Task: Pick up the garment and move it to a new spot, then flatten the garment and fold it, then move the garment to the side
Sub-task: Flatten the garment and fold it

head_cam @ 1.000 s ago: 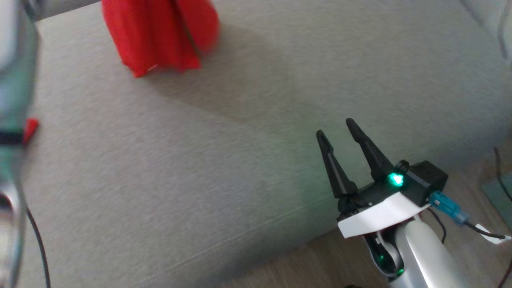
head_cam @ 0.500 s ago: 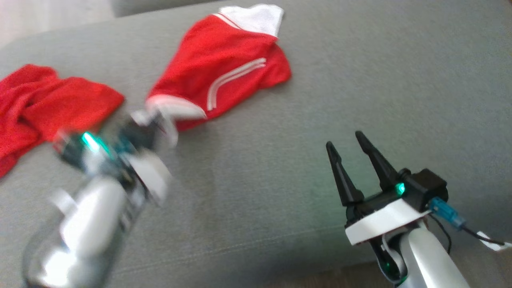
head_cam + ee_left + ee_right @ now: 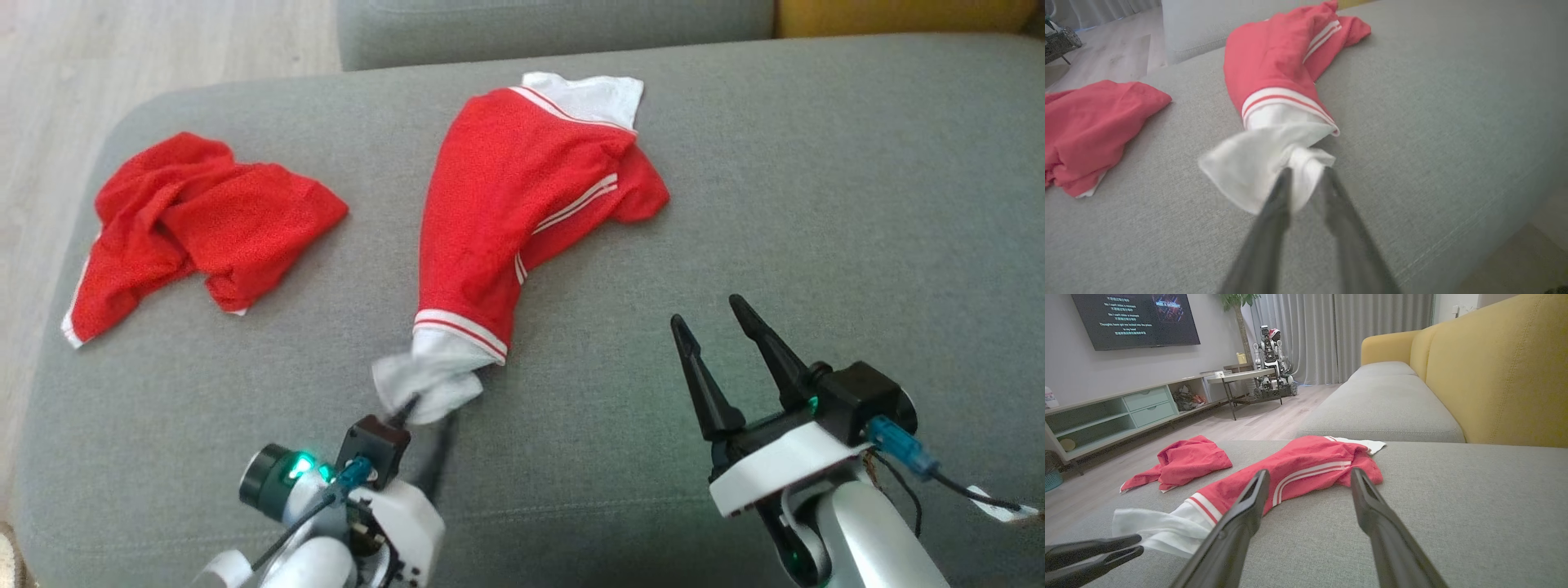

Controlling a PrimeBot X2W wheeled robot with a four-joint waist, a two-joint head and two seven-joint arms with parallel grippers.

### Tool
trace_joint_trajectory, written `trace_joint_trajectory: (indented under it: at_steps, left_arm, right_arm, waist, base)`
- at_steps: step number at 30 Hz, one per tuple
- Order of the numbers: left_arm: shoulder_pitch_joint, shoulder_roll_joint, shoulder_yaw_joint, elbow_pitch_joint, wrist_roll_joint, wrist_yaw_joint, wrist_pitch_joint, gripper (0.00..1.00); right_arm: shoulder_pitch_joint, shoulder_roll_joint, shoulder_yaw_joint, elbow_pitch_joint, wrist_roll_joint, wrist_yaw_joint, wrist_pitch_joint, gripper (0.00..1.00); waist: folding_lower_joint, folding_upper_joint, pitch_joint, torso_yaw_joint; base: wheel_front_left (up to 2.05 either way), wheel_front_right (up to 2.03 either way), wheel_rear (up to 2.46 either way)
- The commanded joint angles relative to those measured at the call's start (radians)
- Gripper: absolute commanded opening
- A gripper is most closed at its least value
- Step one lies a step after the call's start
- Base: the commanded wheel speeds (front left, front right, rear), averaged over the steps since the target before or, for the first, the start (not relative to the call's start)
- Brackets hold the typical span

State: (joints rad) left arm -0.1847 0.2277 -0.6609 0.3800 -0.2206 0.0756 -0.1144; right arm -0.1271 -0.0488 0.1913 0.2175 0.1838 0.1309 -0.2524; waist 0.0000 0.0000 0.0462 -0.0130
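**Shirt sleeve leaving my left pinch, right hand free**

My left gripper (image 3: pixel 1306 173) is opening and letting go of the white sleeve end of the shirt (image 3: pixel 506 212), with the cloth bunched between the tips and raised off the cushion (image 3: pixel 816 204). My fingers are blurred there. The rest of the shirt lies stretched across the middle of the cushion, with its white far edge near the cushion's back.

My right gripper (image 3: pixel 706 314) hovers over the cushion's front right part, its fingers spread wide and holding nothing. It is well apart from the shirt.

A second red garment (image 3: pixel 204 220) lies crumpled at the cushion's left end, apart from the shirt. A yellow backrest (image 3: pixel 1494 375) rises behind the cushion. Beyond its left end are bare floor (image 3: pixel 1274 420) and a low shelf unit (image 3: pixel 1126 412) with open bays. One bay holds a heap I cannot make out.
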Motion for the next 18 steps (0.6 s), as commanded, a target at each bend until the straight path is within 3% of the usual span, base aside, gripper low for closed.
trace_joint_trajectory:
  at_steps: [1, 10, 15, 18]
  left_arm:
    - [-0.039, 0.002, 0.046, -0.041, -0.008, 0.009, -0.016, 1.0]
    - [-0.003, -0.048, 0.122, -0.135, -0.066, 0.059, -0.135, 1.0]
    - [0.02, -0.069, 0.131, -0.181, -0.07, 0.047, -0.146, 1.0]
    - [0.023, -0.082, 0.126, -0.218, -0.049, 0.026, -0.147, 1.0]
  right_arm:
    - [-0.003, -0.001, 0.018, -0.027, -0.005, 0.0, -0.009, 1.0]
    - [-0.015, -0.001, -0.027, 0.002, 0.01, 0.0, -0.009, 1.0]
    - [-0.067, -0.001, -0.053, 0.016, -0.092, 0.0, -0.009, 1.0]
    - [-0.123, -0.001, -0.087, 0.053, -0.08, 0.0, -0.003, 1.0]
  waist:
    - [0.0, 0.0, -0.007, 0.007]
    - [0.0, 0.0, -0.003, 0.059]
    - [0.0, 0.0, 0.028, 0.11]
    - [0.0, 0.0, 0.062, 0.165]
  base:
    - [0.0, 0.0, 0.0]
    - [0.0, 0.0, 0.0]
    - [0.0, 0.0, 0.0]
    - [0.0, 0.0, 0.0]
